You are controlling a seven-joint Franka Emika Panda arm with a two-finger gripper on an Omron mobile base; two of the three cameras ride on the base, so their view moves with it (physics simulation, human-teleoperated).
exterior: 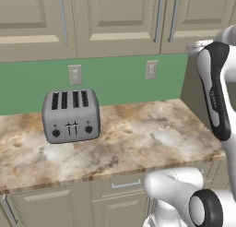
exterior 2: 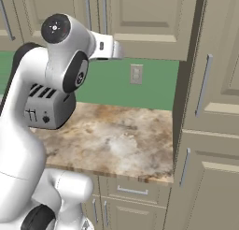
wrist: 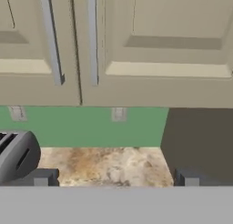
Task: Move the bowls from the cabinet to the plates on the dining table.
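A: Where is the hand (wrist: 116,178) held, and in what state?

B: It is raised in front of the cabinet (wrist: 136,45), just below the closed doors. Its fingertips (wrist: 42,177) are spread wide, and nothing is held between them.

A: And the bowls?

B: They cannot be seen. The cabinet doors are shut, so the bowls are presumably kept behind them, on the shelf inside.

A: Why is the hand aimed that way?

B: The two vertical bar handles (wrist: 93,36) at the meeting edge of the doors are faced directly, so a door pull is judged to be the step in hand.

A: What lies under the cabinet?

B: A grey four-slot toaster (exterior: 71,115) is set on the stone tabletop (exterior: 138,138) below the cabinet, against the green wall (exterior: 115,78).
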